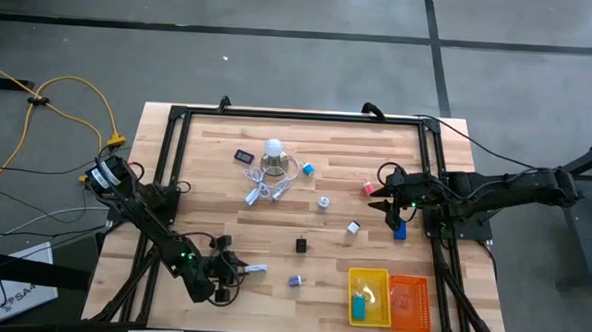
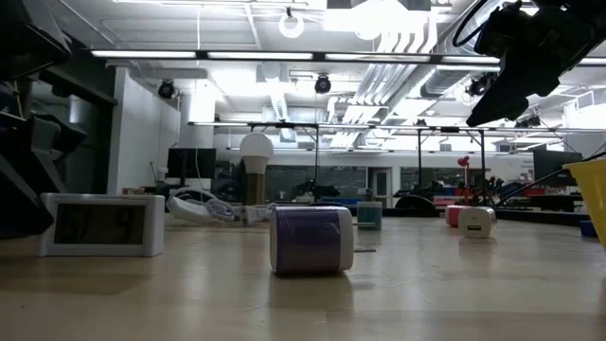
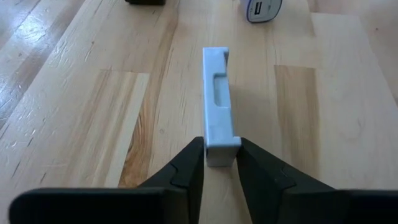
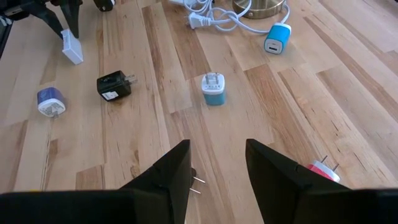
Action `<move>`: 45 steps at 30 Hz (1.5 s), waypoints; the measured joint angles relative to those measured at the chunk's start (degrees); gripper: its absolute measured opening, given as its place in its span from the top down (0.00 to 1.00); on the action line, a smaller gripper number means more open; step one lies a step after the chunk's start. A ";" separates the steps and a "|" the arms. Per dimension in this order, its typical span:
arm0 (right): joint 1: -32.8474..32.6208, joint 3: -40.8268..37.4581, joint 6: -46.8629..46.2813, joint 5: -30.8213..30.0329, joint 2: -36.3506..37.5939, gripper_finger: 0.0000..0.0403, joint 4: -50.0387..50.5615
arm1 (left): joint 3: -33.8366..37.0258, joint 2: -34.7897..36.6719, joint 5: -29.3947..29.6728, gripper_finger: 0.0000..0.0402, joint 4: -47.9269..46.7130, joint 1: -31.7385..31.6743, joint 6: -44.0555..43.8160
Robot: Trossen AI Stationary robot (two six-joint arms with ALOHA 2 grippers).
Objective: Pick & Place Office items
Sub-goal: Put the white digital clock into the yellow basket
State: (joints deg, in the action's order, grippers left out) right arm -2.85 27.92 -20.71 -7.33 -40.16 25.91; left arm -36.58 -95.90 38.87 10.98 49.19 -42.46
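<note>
Left claw (image 3: 219, 163), near the desk's (image 1: 215, 188) front-left corner, is clamped on one end of a pale blue-white block (image 3: 217, 99), its fingers (image 3: 186, 168) pressed against both sides. Right claw (image 4: 217, 167) hangs over the right edge area with its fingers spread and nothing between them; a pink plug (image 4: 323, 169) lies just beside it. A black adapter (image 4: 114, 86), a teal-and-white plug (image 4: 214, 89) and a round blue-white piece (image 4: 50, 102) lie scattered mid-desk. A yellow tray (image 1: 368, 296) holding a blue piece and an orange tray (image 1: 408, 302) sit touching at the front-right corner. A ball-topped lamp (image 1: 272, 157) with its looped white cord stands toward the back edge.
</note>
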 joint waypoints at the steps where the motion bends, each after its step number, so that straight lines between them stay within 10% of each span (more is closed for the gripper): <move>1: 0.00 0.00 0.00 0.01 0.00 0.65 0.00 | 0.00 0.00 0.00 0.79 0.00 0.00 0.00; 45: 0.00 0.00 0.00 0.02 0.00 0.65 0.00 | -0.07 7.25 0.76 0.87 2.84 -4.77 12.08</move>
State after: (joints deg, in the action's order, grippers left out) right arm -2.85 27.92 -20.71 -7.31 -40.16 25.91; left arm -36.64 -88.65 39.63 13.82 44.42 -30.37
